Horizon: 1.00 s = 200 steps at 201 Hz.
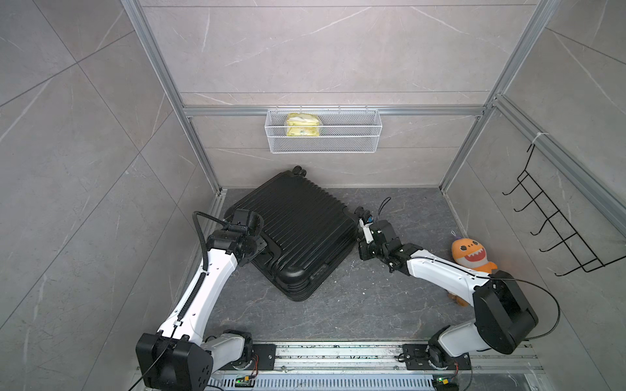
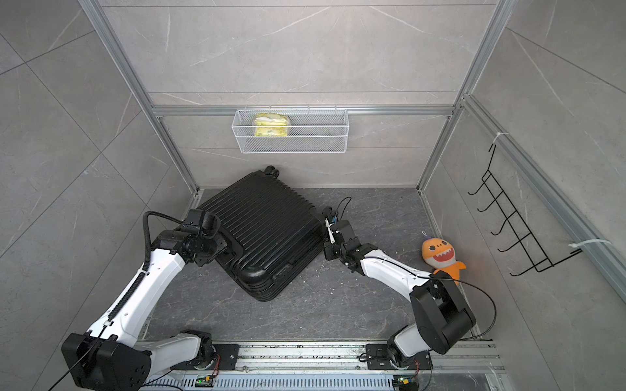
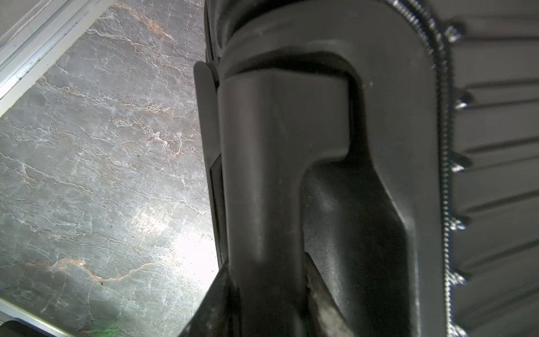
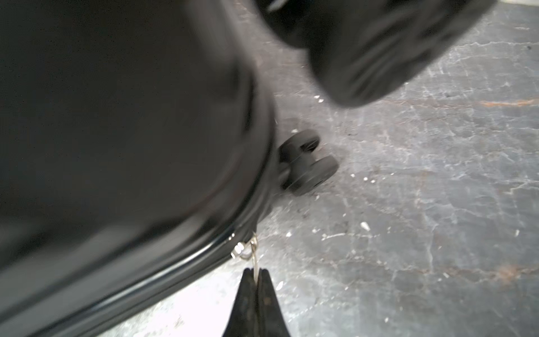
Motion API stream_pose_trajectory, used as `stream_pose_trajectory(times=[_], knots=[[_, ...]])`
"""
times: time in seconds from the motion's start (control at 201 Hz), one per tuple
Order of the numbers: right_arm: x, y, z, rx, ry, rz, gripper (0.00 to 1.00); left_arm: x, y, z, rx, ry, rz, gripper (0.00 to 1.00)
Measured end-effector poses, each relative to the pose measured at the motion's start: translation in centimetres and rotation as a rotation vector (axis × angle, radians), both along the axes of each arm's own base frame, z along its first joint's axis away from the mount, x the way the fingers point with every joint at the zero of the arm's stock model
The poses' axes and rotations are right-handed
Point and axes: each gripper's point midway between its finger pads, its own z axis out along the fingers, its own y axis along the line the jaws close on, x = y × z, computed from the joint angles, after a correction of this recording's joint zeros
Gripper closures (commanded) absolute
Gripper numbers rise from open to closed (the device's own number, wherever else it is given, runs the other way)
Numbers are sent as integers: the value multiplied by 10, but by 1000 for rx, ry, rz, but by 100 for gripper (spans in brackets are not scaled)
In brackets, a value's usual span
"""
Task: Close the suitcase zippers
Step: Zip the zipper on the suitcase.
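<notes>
Black suitcase [image 1: 298,233] handle [image 3: 262,175] clasped between left fingers [image 3: 213,303], silvery zipper pull [image 4: 255,256] pinched tight between right fingers [image 4: 248,297]

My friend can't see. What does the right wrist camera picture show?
The right pincer is shut on a silvery zipper pull at the rim of the black suitcase. A small wheel pokes out nearby, over grey floor.

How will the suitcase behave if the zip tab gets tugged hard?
Probably slides, not rolls: the suitcase lies flat, its wheels sticking out sideways. The left pincer around the handle should brace it. The thin metal tab in the right pincer looks slippery; it may slip out.
</notes>
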Motion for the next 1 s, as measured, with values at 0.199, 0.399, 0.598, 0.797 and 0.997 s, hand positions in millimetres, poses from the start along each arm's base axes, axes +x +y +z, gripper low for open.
stream_pose_trajectory(times=[0.199,0.399,0.598,0.797,0.997], knots=[[18,-7,-2,46,54,29,100,2,-5,1,-21,-31,-33,100],[35,-12,0,87,95,46,100,5,-11,2,-41,-42,-62,100],[54,-17,3,133,130,64,100,5,-15,2,-46,-43,-107,100],[59,-17,1,160,155,134,100,6,-18,3,-46,-46,-144,100],[63,-16,-1,195,162,197,100,6,-19,3,-50,-44,-172,100]])
